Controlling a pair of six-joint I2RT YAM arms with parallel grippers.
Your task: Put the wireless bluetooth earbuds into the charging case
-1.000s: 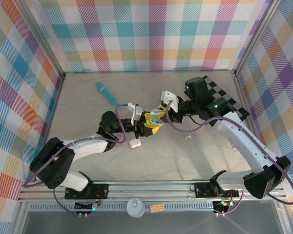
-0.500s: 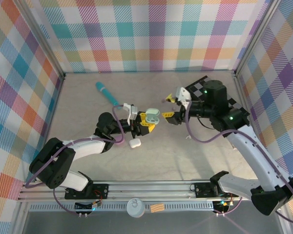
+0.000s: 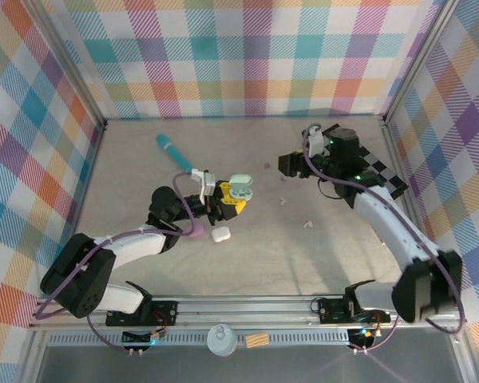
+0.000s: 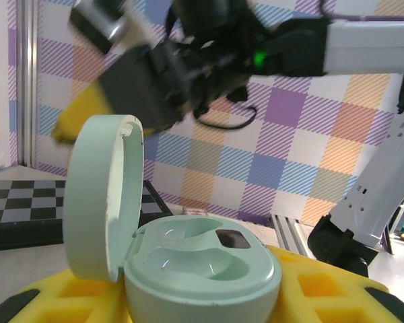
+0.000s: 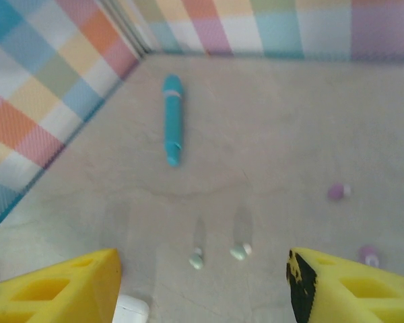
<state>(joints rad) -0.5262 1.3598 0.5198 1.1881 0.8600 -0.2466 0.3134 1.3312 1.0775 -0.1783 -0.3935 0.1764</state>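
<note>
Back right over the table [image 3: 335,263], right gripper [image 3: 290,165] has pulled off, fingers spread, empty. Left gripper [image 3: 230,201] pinches the charging case [image 4: 202,269] (lid open, wells bare). Pale green earbuds [image 5: 240,252] lie loose there, so fetching one looks next.

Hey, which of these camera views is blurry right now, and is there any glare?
Left wrist: the mint charging case is sharp, the right arm behind it motion-smeared. Right wrist: soft all over, the teal stick and pale green earbuds fuzzy. Top external: crisp except for the motion-blurred right arm, evenly lit, no glare on the table.
</note>
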